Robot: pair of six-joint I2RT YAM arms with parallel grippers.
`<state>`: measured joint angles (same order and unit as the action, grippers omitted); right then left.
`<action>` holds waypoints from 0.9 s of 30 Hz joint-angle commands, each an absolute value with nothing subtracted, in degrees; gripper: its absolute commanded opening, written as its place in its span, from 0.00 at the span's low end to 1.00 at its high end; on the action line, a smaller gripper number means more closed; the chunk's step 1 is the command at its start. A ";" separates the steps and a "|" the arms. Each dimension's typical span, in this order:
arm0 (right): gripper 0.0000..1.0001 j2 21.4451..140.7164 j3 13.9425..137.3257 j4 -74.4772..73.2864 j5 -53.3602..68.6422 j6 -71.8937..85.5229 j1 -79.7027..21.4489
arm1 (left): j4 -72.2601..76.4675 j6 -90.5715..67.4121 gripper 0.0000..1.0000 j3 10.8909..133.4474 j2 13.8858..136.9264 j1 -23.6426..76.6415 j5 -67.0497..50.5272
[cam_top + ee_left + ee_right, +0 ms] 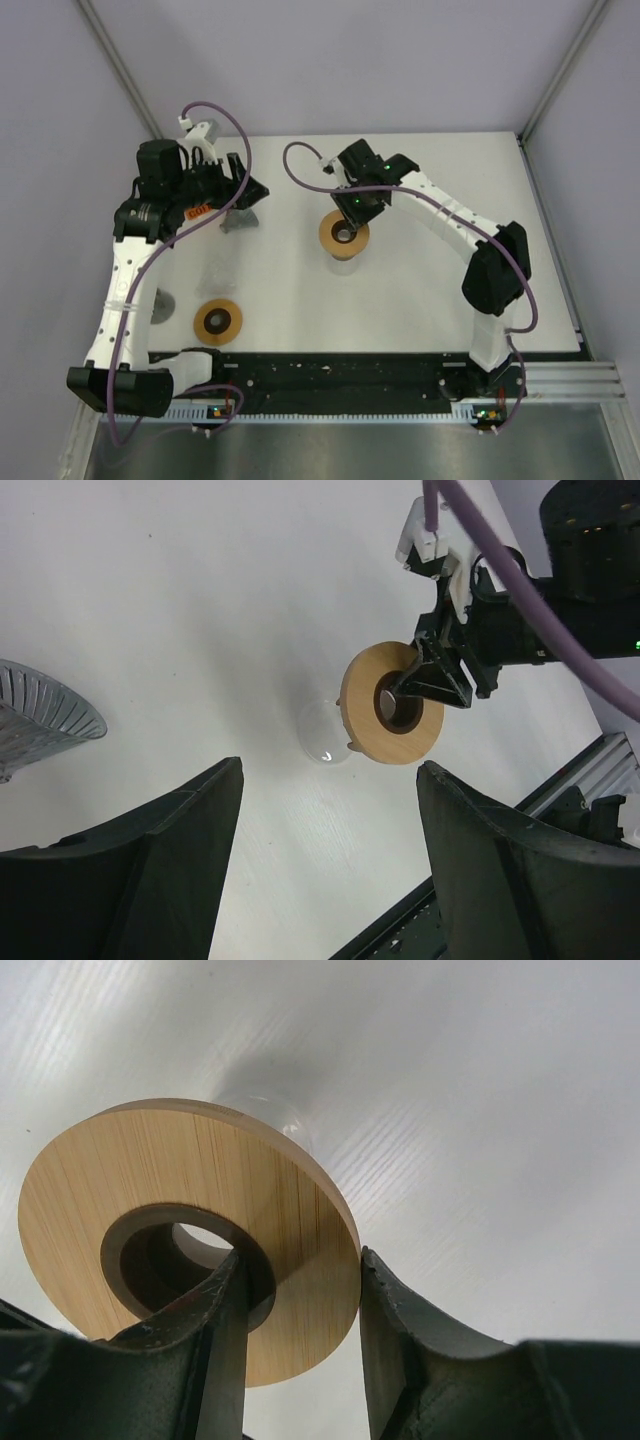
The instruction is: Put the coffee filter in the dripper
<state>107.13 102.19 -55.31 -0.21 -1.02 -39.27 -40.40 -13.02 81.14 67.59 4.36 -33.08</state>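
The dripper (pixel 343 233) is a wooden ring with a dark hole over clear glass, standing mid-table. My right gripper (pixel 352 212) is shut on that ring (pixel 190 1190): one finger sits in the hole and the other presses the outer rim. The left wrist view shows the same ring (pixel 365 715) with the right gripper on it. A grey ribbed cone (pixel 40 715), apparently the coffee filter, rests on the table at back left (pixel 238 220). My left gripper (pixel 330 775) hovers just beside it, open, with nothing held between its fingers.
A second wooden ring (pixel 217 321) lies near the front left. A faint clear glass piece (pixel 215 275) stands behind it, and a small grey object (pixel 160 305) sits under the left arm. The black rail (pixel 330 375) runs along the near edge.
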 commanded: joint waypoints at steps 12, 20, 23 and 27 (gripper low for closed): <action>0.20 111.44 107.23 -58.80 1.41 -3.08 -39.64 | -39.02 -11.34 0.76 81.56 66.53 3.87 -33.13; 0.44 111.36 107.40 -59.06 2.90 -3.69 -39.64 | -39.02 -11.16 0.76 81.65 66.71 3.78 -33.22; 0.52 110.83 107.67 -58.98 3.86 -3.95 -39.64 | -39.20 -10.81 0.76 81.74 66.71 3.78 -33.05; 0.62 109.95 108.98 -58.97 5.27 -4.13 -39.64 | -39.81 -9.67 0.78 82.26 66.80 3.69 -32.17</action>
<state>110.89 105.08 -59.02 3.53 -3.49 -39.27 -40.75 -11.68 81.14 67.59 4.14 -32.93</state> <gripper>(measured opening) 0.592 0.766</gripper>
